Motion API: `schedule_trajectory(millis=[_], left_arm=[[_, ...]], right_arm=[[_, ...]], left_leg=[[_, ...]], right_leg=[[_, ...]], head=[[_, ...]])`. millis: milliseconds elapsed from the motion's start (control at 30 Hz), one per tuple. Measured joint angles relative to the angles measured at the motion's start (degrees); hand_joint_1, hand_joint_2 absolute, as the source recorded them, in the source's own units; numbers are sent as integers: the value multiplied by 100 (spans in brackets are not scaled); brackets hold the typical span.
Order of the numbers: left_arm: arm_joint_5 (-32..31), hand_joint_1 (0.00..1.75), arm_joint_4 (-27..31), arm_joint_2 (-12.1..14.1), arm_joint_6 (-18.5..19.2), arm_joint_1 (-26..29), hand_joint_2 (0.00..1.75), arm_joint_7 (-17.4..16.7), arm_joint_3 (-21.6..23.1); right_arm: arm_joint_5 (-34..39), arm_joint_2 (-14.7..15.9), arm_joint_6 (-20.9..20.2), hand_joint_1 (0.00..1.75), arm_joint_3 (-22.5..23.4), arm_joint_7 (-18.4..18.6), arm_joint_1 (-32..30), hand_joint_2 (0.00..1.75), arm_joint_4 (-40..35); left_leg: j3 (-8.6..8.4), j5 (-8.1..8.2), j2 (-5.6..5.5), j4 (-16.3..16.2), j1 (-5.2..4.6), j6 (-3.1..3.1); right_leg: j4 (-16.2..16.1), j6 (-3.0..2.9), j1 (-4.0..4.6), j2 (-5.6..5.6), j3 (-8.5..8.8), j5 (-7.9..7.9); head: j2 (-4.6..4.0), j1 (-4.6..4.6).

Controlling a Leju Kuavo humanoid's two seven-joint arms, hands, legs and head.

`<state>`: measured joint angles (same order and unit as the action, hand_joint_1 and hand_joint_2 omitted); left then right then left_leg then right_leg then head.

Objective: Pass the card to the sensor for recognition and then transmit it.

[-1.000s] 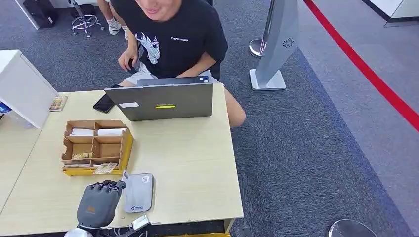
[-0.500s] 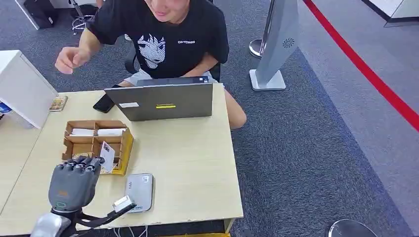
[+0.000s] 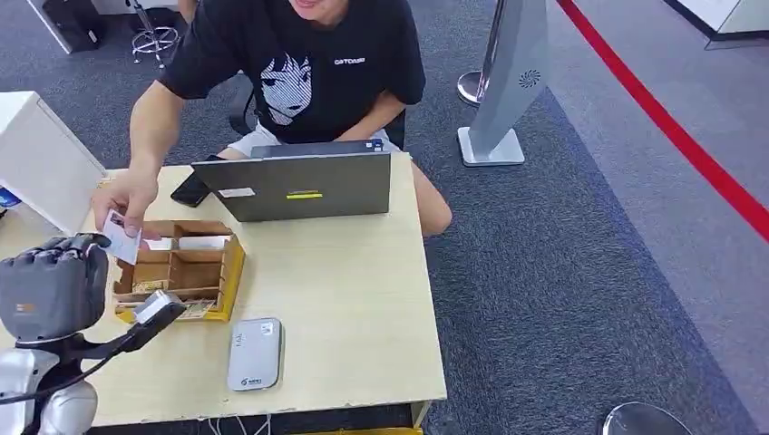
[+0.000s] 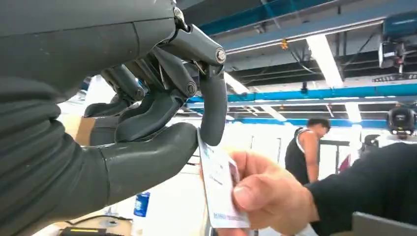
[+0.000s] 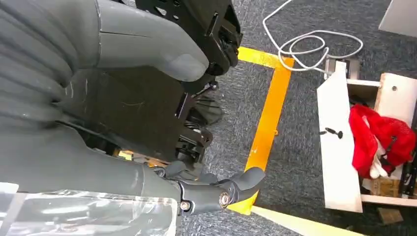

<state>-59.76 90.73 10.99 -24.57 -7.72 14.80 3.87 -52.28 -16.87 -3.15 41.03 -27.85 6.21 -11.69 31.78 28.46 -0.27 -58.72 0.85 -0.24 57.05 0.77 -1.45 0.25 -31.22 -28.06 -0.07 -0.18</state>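
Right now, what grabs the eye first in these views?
The handover: the left hand pinches a white card that a person's hand also grips, above the cardboard organizer at the table's far left. Behind it, a grey laptop stands open toward the seated person, and the grey card sensor lies near the table's front edge.

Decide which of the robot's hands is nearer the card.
Left. The left hand pinches the card, which a person's hand also grips; the right hand hangs over the floor.

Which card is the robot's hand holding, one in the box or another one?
The white card raised above the table: the left hand pinches it while a person's hand grips it too. The box's cards lie untouched.
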Motion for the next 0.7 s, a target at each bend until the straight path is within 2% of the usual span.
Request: schedule_trajectory(millis=[100, 133, 167, 400, 700], left_arm=[[136, 175, -13, 17, 43, -27, 175, 70, -105], [190, 19, -13, 28, 72, -32, 175, 81, -129], [244, 0, -13, 35, 109, -32, 175, 111, -150], [481, 0, 42, 35, 184, 102, 175, 282, -280], [-95, 0, 597, -74, -144, 877, 175, 544, -282]], right_arm=[[7, 0, -4, 0, -7, 11, -2, 175, 0], [11, 0, -13, 0, -7, 9, -3, 175, 0], [11, 0, -20, 0, -7, 9, -4, 175, 0], [70, 0, 7, 0, -7, -15, -9, 175, 0], [243, 0, 46, 0, -4, -59, -29, 175, 0]], left_leg=[[0, 0, 0, 0, 0, 0], [0, 0, 1, 0, 0, 0], [0, 0, 0, 0, 0, 0], [0, 0, 1, 0, 0, 0], [1, 3, 4, 0, -1, -1]], right_leg=[[0, 0, 0, 0, 0, 0], [0, 0, 0, 0, 0, 0], [0, 0, 0, -1, 0, 0], [0, 0, 0, -1, 1, 0], [-2, 0, -1, 3, -3, -2]], head=[[2, 0], [0, 0], [0, 2], [2, 2], [2, 2]])
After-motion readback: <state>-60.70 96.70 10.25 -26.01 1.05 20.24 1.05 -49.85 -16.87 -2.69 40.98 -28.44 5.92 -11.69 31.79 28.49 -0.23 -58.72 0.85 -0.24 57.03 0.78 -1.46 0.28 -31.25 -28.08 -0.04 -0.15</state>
